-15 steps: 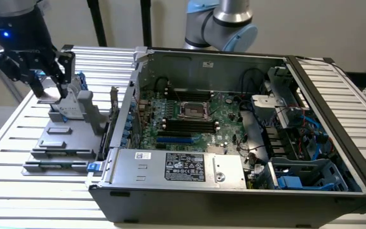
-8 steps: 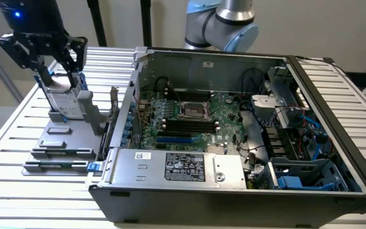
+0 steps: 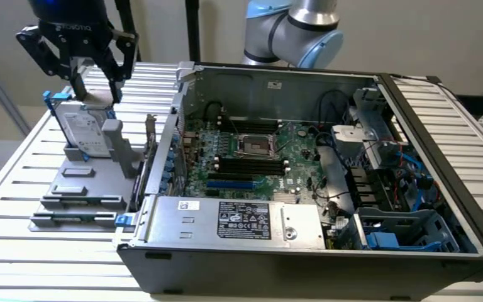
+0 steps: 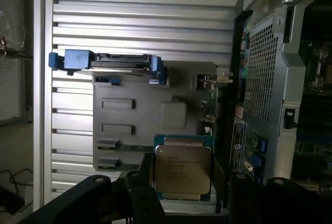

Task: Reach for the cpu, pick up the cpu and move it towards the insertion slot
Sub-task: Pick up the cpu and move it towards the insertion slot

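Seemingly the claw (image 3: 97, 94) is clamped on the cpu (image 4: 183, 169), held aloft outside the computer case (image 3: 309, 267) by its side wall, so the carry is in hand, and reaching the insertion slot (image 3: 256, 146) inside that case calls for clearing the wall.

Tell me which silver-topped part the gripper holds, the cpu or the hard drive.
The cpu, the small square chip between the gripper's fingers; the larger hard drive with blue bracket stands in the grey holder.
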